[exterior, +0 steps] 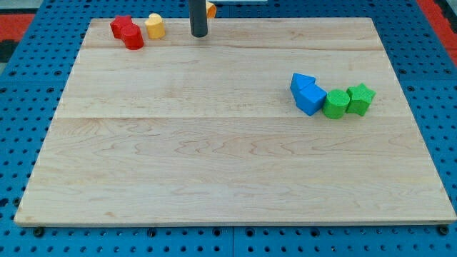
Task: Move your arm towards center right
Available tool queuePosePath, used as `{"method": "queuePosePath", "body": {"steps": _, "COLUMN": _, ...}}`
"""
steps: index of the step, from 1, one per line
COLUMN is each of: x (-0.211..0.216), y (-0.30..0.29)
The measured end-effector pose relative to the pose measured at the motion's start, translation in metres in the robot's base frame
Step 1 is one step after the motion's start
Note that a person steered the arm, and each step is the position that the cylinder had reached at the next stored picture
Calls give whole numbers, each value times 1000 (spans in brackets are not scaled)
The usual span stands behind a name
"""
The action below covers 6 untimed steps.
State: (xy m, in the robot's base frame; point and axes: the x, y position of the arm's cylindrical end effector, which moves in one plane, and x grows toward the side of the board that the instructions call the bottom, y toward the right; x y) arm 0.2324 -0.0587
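Observation:
My tip [198, 34] rests near the view's top edge of the wooden board [214, 157], left of centre. A yellow block [155, 26] lies just left of it, apart from it. Two red blocks [127, 32] sit touching further left, near the top left corner. An orange block [211, 9] shows partly behind the rod at the top. At the centre right, two blue blocks [307, 93] touch each other. A green rounded block [335, 104] and a green star block [360, 98] continue that row to the right.
The board lies on a blue perforated table [21, 107]. A red area [14, 18] shows at the top left corner, and another shows at the top right.

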Motion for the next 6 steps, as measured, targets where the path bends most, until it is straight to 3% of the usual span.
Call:
{"method": "queuePosePath", "body": {"steps": 3, "x": 0, "y": 2}}
{"method": "queuePosePath", "body": {"steps": 4, "x": 27, "y": 33}}
{"method": "queuePosePath", "body": {"steps": 6, "x": 30, "y": 35}}
